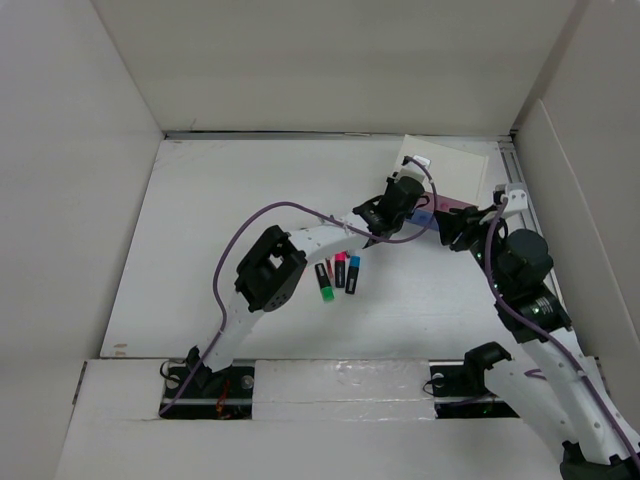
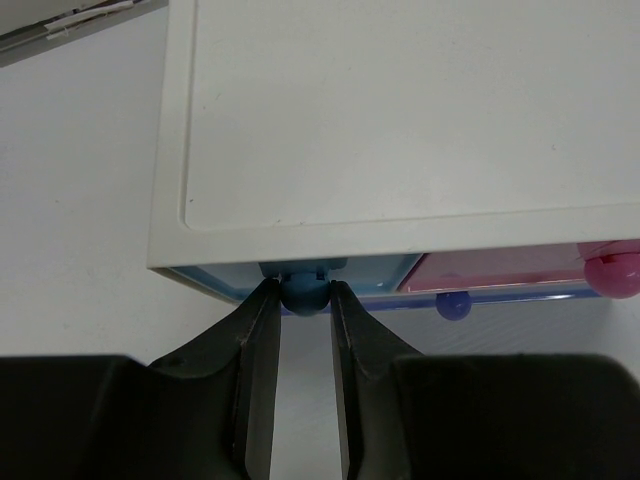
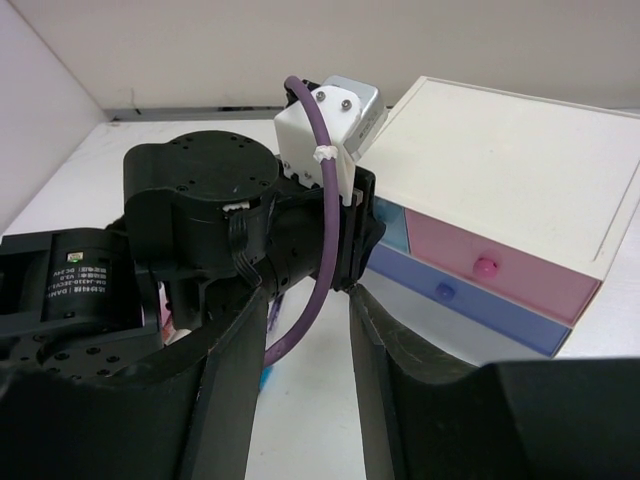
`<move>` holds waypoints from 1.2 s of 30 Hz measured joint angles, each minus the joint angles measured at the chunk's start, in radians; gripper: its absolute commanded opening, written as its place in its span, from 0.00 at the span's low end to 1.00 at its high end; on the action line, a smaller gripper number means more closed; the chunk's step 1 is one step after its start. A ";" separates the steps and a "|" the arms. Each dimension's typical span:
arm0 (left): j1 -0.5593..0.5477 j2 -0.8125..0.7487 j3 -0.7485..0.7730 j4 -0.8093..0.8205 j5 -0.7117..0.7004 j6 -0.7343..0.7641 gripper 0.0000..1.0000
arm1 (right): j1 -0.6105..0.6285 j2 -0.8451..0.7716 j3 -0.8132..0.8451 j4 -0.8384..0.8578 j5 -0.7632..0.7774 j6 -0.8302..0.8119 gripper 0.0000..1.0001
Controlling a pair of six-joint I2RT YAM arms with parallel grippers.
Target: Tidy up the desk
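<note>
Counter (image 1: 220,220): the broad white surface is seen under and around the drawer box (image 1: 452,168), which stands at its far right corner.
Left end effector (image 2: 303,289): it is held at the front of the drawer box, clamped about the blue knob (image 2: 303,297) of the upper light-blue drawer (image 2: 380,268); a finger is seen against each side of the knob.
Right end effector (image 3: 308,298): it is poised just in front of the drawer box, beside the left arm's wrist, with its fingers apart and nothing between them.
Other knobs: a purple knob (image 2: 452,304) and a pink knob (image 2: 612,272) are seen further along the same front, both untouched.
Markers: a green marker (image 1: 325,284), a pink marker (image 1: 339,269) and a blue marker (image 1: 353,275) are left lying loose together on the counter, near the front of the drawer box.
Done so far: the knob is judged to be gripped; the light-blue drawer looks shut or barely drawn.
Left to do: the drawer is probably to be pulled out, the three markers stowed and the drawer shut, so most of the tidying is judged to remain.
</note>
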 measured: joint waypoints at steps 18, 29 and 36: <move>-0.024 -0.178 -0.276 0.073 0.022 -0.057 0.00 | 0.000 -0.006 0.000 -0.022 0.010 0.000 0.44; -0.061 -0.326 -0.463 0.092 0.020 -0.093 0.00 | 0.000 -0.012 0.000 -0.050 0.061 -0.001 0.44; -0.084 -0.368 -0.526 0.095 0.014 -0.115 0.00 | 0.000 -0.011 0.000 -0.051 0.077 -0.007 0.44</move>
